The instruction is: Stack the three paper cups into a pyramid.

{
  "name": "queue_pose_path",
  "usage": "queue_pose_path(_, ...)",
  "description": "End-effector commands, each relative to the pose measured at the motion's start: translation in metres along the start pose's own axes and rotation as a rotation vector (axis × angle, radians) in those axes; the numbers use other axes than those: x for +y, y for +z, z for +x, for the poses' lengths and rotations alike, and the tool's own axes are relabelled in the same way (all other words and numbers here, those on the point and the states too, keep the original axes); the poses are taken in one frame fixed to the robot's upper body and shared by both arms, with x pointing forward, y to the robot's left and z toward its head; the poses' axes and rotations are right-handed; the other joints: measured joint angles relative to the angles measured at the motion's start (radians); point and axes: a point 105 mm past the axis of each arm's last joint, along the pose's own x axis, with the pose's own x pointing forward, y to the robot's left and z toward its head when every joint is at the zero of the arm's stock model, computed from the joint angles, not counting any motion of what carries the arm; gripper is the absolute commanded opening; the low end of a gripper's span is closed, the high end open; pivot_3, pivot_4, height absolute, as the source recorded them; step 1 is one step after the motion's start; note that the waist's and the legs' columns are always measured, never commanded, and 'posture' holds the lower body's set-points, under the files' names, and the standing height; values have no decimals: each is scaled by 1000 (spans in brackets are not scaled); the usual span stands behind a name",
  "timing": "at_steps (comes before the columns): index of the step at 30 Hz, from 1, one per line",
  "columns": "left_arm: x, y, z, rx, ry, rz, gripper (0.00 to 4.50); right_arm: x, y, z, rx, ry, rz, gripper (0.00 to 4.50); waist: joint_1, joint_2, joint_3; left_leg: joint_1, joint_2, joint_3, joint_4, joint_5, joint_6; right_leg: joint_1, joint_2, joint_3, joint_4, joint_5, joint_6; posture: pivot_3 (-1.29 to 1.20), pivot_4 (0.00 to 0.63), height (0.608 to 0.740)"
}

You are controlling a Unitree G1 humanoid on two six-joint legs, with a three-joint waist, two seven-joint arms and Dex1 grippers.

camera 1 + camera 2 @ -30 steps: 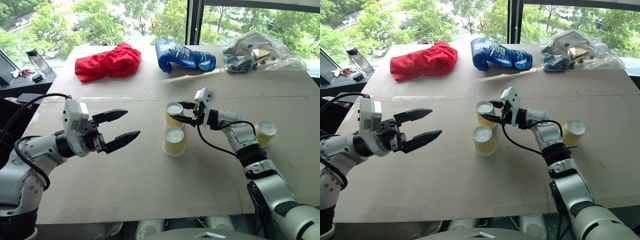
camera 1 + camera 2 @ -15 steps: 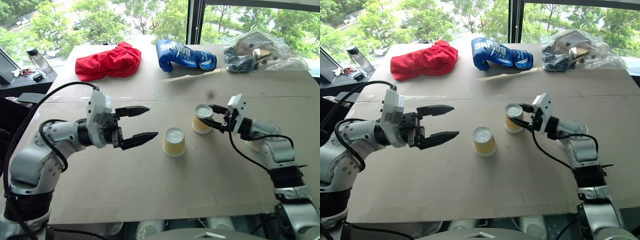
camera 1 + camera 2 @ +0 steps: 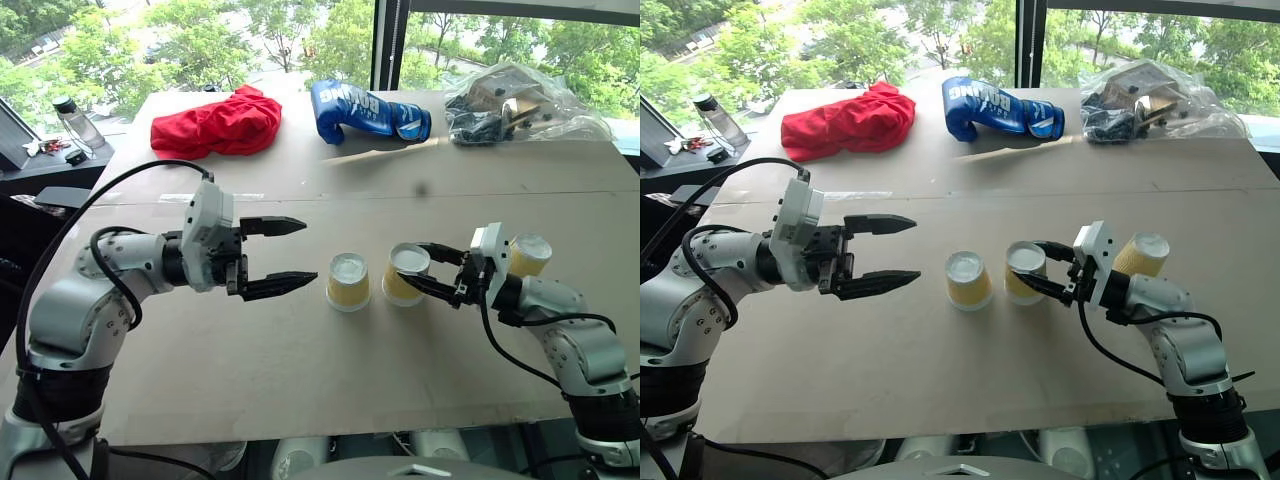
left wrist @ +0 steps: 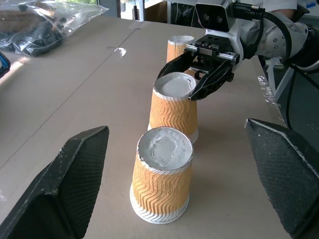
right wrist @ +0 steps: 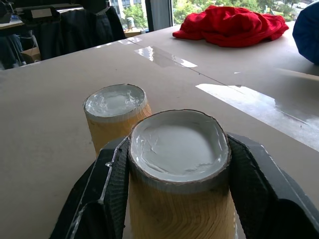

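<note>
Ribbed tapered paper cups (image 4: 163,181)

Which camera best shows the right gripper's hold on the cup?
The right wrist view: both fingers press the held cup just under its upturned base. The left wrist view shows that grip from the front; the head views show the right gripper smaller, from above.

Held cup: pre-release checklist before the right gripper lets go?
1. Right gripper shut on the held cup: ok.
2. Held cup upside down like the middle cup: ok.
3. Held cup seated flat on the table: cannot tell.
4. Small gap between the two cups, not touching: ok.
5. Third cup free behind the right wrist: ok.
6. Left gripper open and clear of the middle cup: ok.
</note>
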Motion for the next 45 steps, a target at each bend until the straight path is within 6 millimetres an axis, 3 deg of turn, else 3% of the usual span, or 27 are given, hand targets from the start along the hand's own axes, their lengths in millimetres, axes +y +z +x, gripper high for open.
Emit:
queue_pose_path(1, -3, 8, -5, 17, -12, 52, 4500, 4, 7, 4, -36, 17, -44, 2048, 0, 0, 0, 0, 0, 0, 0, 0, 0, 0, 0, 0, 0, 0, 0, 0, 150, 740)
queue_pose_path(14, -7, -1, -8, 34, -20, 66, 4500, 10, -5, 4, -2, 56, -83, 2048, 3, 0, 0, 0, 0, 0, 0, 0, 0, 0, 0, 0, 0, 0, 0, 0, 150, 740)
queue_pose_path(15, -7, -2, -8, 34, -20, 67, 4500, 9, -5, 4, -2, 55, -82, 3057, 3, 0, 0, 0, 0, 0, 0, 0, 0, 0, 0, 0, 0, 0, 0, 0, 150, 740)
queue_pose_path(18, -7, -3, -9, 33, -19, 69, 4500, 7, -2, 3, -4, 59, -82, 4304, 3, 0, 0, 0, 0, 0, 0, 0, 0, 0, 0, 0, 0, 0, 0, 0, 150, 740)
queue_pose_path(26, -6, -1, -9, 22, -18, 77, 4500, 5, 15, -11, -15, 64, -142, 4435, 5, 0, 0, 0, 0, 0, 0, 0, 0, 0, 1, 0, 0, 0, 0, 0, 150, 740)
queue_pose_path(32, -8, 11, 0, -26, -49, 70, 4500, 5, 43, -41, -27, -9, -210, 4435, 22, 0, 0, 0, 0, -1, 0, 0, 0, 0, 1, 0, 0, 0, 0, 0, 150, 740)
queue_pose_path(35, -6, 20, 6, -57, -67, 77, 4500, -2, 58, -55, -39, -93, -243, 4435, 25, 0, 0, 0, 0, -1, 1, 0, 0, 1, 1, 0, 0, 0, 0, 0, 150, 740)
queue_pose_path(38, -9, 30, 16, -81, -114, 80, 4500, -22, 67, -85, -42, -294, -237, 4435, 28, -1, 0, 1, 0, 0, 1, 0, 0, 3, 1, 0, 0, 0, 0, 0, 150, 740)
queue_pose_path(41, -15, 37, 26, -87, -173, 79, 4500, -30, 58, -118, -14, -430, -205, 4435, 32, -1, 0, 1, 0, -1, 1, 0, 0, 4, 1, 0, 0, 0, 0, 0, 150, 740)
queue_pose_path(45, -18, 45, 38, -85, -240, 92, 4500, -33, 28, -152, 51, -593, -152, 4435, 30, -1, -1, 1, 0, -1, 1, 0, 0, 4, 2, 0, 0, 0, 0, 0, 150, 740)
